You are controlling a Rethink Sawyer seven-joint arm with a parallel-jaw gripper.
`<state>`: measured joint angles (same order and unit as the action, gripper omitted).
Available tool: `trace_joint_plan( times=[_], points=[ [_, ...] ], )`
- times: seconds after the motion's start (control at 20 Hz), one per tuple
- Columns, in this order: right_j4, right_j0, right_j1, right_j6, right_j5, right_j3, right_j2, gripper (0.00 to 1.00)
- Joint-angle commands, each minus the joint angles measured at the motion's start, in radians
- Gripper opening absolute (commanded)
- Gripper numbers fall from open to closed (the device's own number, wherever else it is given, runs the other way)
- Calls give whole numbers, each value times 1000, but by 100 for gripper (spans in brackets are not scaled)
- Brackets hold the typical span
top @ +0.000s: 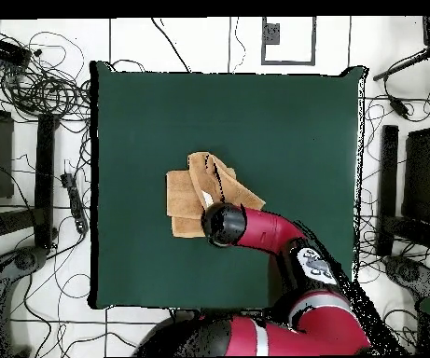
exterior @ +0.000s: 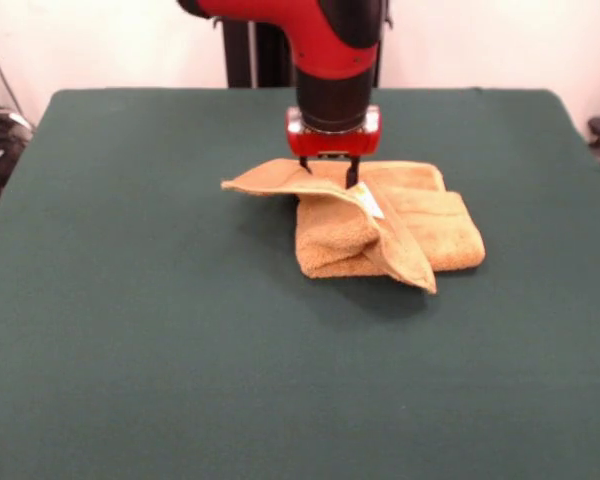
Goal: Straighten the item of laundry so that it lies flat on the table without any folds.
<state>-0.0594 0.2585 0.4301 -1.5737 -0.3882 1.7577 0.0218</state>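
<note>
The golden-tan towel (exterior: pixel 380 235) lies folded and crumpled at the middle of the dark green table (exterior: pixel 130 330). One flap crosses its top, from a raised corner at the left down to the front right. A small white tag (exterior: pixel 370 203) shows on that flap. My gripper (exterior: pixel 328 172) points straight down over the towel's back edge. Its two fingers are apart, with the tips at the flap beside the tag. In the overhead view the towel (top: pixel 186 194) sits near the table's centre, and the arm's wrist (top: pixel 222 225) covers the gripper and the towel's lower right part.
The table (top: pixel 284 121) stretches wide on all sides of the towel. Cables (top: pixel 41 89) and stands lie on the floor around it. The robot's pedestal (exterior: pixel 250 50) stands behind the far edge.
</note>
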Motion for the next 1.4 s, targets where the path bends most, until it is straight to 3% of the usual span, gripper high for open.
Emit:
trace_joint_plan(
  times=[0.05, 0.7, 1.4],
  points=[
    [-68, 50, -83, 35, -50, -135, 101, 100],
    [-119, 96, -93, 31, -67, -162, 118, 100],
    [-259, 263, -99, 147, -115, -203, 197, 100]
  ],
)
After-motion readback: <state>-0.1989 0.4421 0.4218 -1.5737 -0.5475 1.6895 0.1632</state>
